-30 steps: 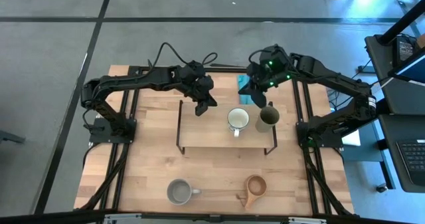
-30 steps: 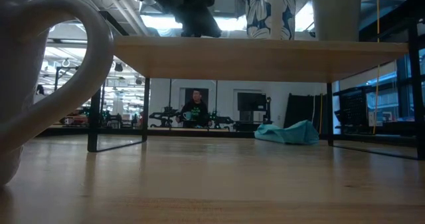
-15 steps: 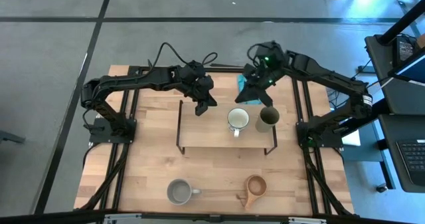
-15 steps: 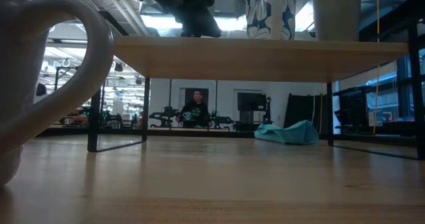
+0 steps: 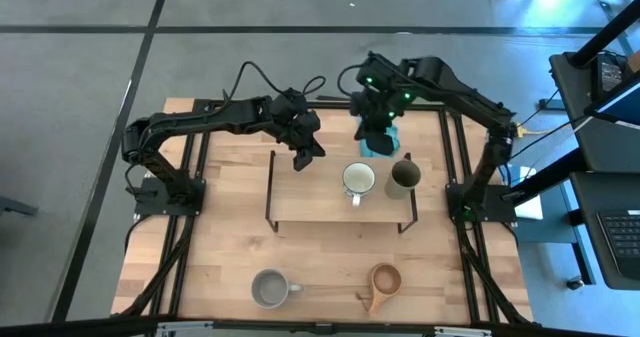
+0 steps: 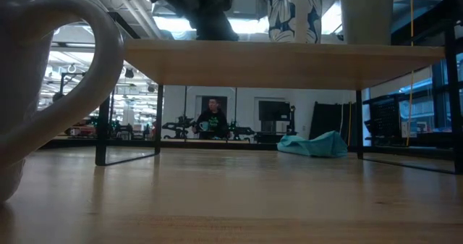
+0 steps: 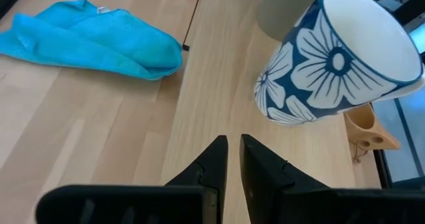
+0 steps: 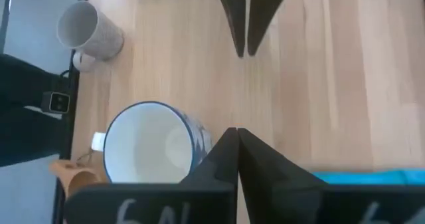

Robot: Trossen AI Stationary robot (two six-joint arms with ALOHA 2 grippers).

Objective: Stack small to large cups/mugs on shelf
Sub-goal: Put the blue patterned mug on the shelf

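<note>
Shelf (image 5: 330, 205), wooden cup (image 5: 381, 282) handle frontward-left

"What is the shelf (image 5: 330, 207) made of?"

"Pale, smooth wood, with thin black metal legs. The table (image 5: 220, 247) is wood too, in long strips."

"And the flower mug (image 7: 332, 61)?"

"Shiny, like glazed pottery. The grey mug (image 5: 268, 288) looks dull and speckled."

"The blue thing?"

"The cloth (image 7: 93, 38) is soft and wrinkly. The brown cup (image 5: 384, 280) looks wooden."
</note>
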